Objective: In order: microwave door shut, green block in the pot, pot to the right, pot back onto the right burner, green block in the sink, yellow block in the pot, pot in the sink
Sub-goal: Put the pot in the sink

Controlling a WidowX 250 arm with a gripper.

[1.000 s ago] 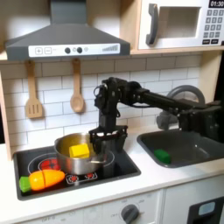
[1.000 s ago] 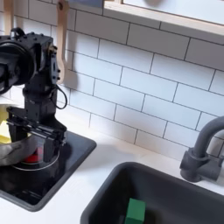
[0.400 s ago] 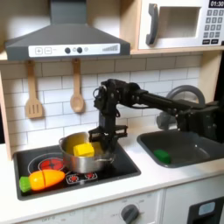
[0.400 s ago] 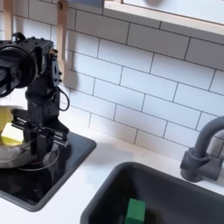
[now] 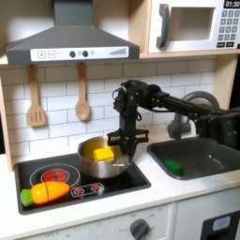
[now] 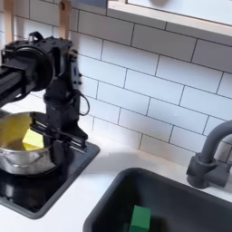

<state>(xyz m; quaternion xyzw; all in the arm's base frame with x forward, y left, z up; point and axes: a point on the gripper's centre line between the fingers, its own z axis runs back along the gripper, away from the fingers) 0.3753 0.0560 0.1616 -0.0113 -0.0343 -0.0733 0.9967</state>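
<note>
tool (image 5: 127,139): centre of the first exterior view, pointing down, clamped on the pot's rim at the side nearer the sink; also at left-centre of the second exterior view (image 6: 62,136), same grip
pot (image 5: 101,157): left of centre, lower half of the first exterior view, directly under and left of the tool; sits over the stove's (image 5: 56,178) right part; at the left edge in the second exterior view (image 6: 23,149)
yellow block (image 5: 103,154): inside the pot, just left of the tool, apart from the fingers; also seen in the pot in the second exterior view (image 6: 34,140)
green block (image 5: 174,167): in the sink, right of the tool and well apart from it; bottom centre of the second exterior view (image 6: 139,218)
sink (image 5: 208,157): lower right of the first exterior view; lower right of the second exterior view (image 6: 186,195), faucet (image 6: 209,156) at its far right
microwave door (image 5: 187,26): upper right of the first exterior view, closed flush
carrot (image 5: 47,192): lower left of the first exterior view, on the stove's front edge, well apart from the pot
</note>
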